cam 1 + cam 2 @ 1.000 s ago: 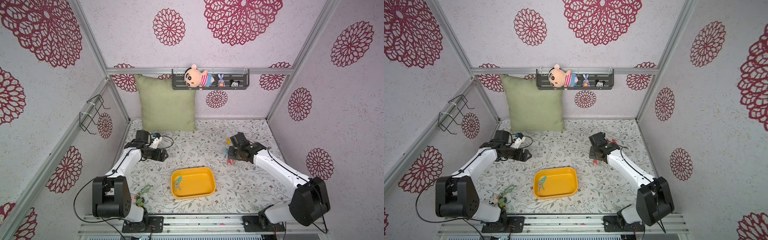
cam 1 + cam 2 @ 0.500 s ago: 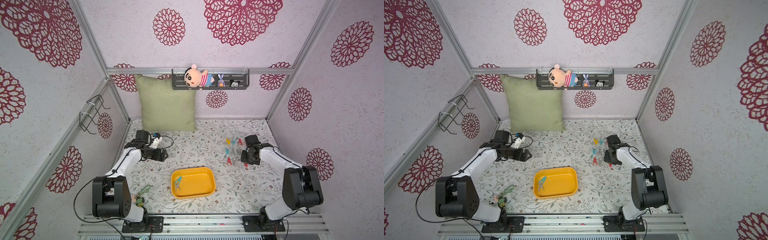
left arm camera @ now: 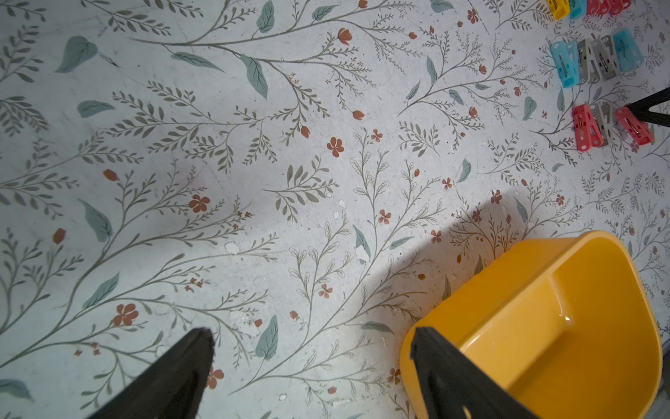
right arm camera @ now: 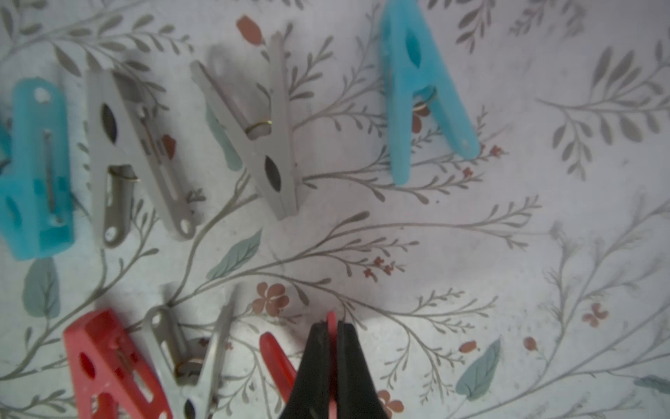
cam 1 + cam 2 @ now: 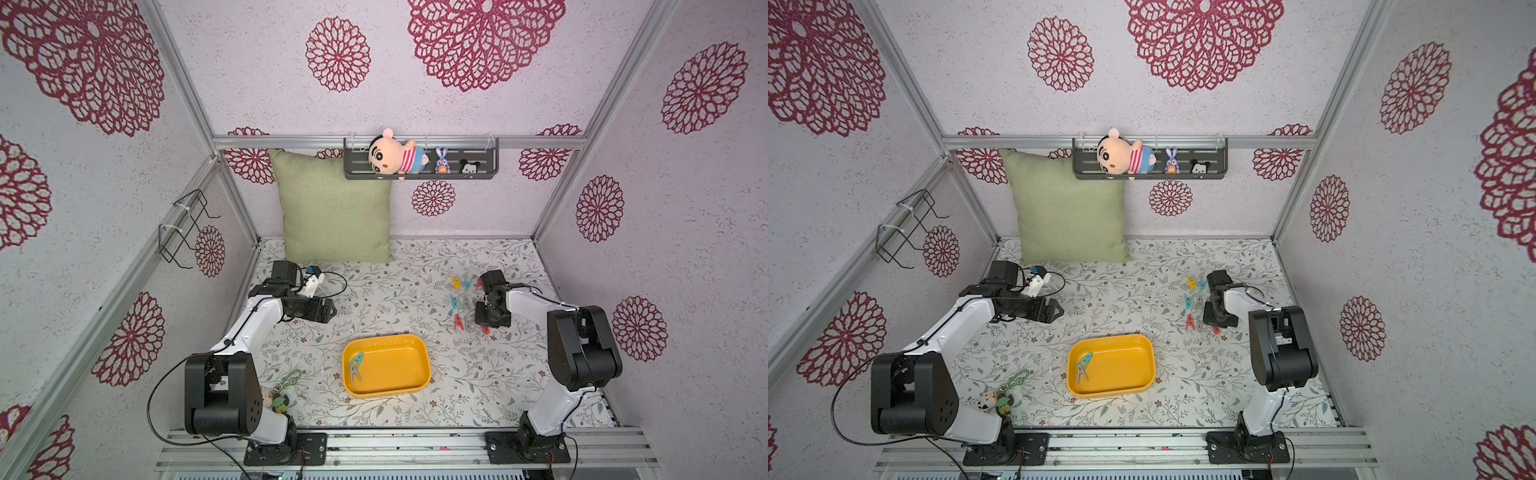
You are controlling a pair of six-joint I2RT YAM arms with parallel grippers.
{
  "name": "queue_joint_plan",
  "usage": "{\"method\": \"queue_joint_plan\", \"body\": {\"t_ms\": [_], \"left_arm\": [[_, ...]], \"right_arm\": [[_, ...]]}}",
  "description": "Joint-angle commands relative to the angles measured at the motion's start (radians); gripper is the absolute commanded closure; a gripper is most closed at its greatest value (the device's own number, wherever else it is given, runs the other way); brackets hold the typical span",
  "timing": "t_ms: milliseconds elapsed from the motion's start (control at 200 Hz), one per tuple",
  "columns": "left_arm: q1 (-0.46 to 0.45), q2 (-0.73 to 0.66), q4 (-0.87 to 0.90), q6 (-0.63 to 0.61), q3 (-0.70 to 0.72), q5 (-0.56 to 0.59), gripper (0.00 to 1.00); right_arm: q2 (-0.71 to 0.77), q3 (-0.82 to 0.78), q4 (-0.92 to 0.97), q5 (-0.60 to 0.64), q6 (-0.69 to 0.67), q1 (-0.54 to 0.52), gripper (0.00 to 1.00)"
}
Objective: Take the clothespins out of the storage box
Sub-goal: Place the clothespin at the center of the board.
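Tabletop [image 5: 374, 291] with floral print, bearing a shallow bright-yellow plastic storage box [image 5: 426, 368], rectangular with rounded corners and a low rim. Against the box's wall on the left arm's side lie two small A-shaped plastic clothespins [image 5: 356, 366], one teal-blue and one grey, overlapping each other. Beyond the box's far right corner, apart from it, further clothespins [image 5: 457, 301] in red, teal-blue, yellow and grey lie in a loose group on the tabletop.

The right gripper [image 4: 331, 328] stands at the edge of this group nearest the box, pointing down, its jaws pressed together on a thin part of a red plastic clothespin [image 4: 279, 359]. Whether that peg rests on the tabletop cannot be told.

The left gripper [image 3: 311, 341] hovers beyond the box's far left corner, its jaws spread wide over bare tabletop. In the left wrist view one black finger [image 3: 453, 384] overlaps a corner of the box.

Farther beyond the box a pale-green square fabric cushion [image 5: 334, 208] leans against the back wall. A dark grey wall shelf [image 5: 457, 176] above it carries a plush doll [image 5: 392, 156] in a striped shirt. On the box's left side, near the left arm's base, lies a green-chained keychain charm [image 5: 286, 386].
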State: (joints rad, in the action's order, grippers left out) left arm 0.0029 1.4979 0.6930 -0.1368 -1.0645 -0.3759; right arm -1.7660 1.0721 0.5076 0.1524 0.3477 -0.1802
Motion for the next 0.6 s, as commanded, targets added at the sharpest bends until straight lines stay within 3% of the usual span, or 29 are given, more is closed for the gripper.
{"method": "queue_joint_plan", "body": {"t_ms": [0,450,595], "left_arm": [[0.008,-0.022,-0.014,0.001,0.007,-0.012,0.06],[0.008,-0.022,-0.011,0.002,0.005,-0.011,0.06],[0.008,-0.023,-0.012,0.002,0.005,-0.013,0.06]], "right_arm": [[-0.018,0.034,-0.008,-0.009,-0.021,0.005,1.0],[-0.048,0.04,-0.018,-0.011,-0.034,0.005,0.99],[-0.047,0.033,-0.016,-0.013,-0.034,0.005,0.94]]}}
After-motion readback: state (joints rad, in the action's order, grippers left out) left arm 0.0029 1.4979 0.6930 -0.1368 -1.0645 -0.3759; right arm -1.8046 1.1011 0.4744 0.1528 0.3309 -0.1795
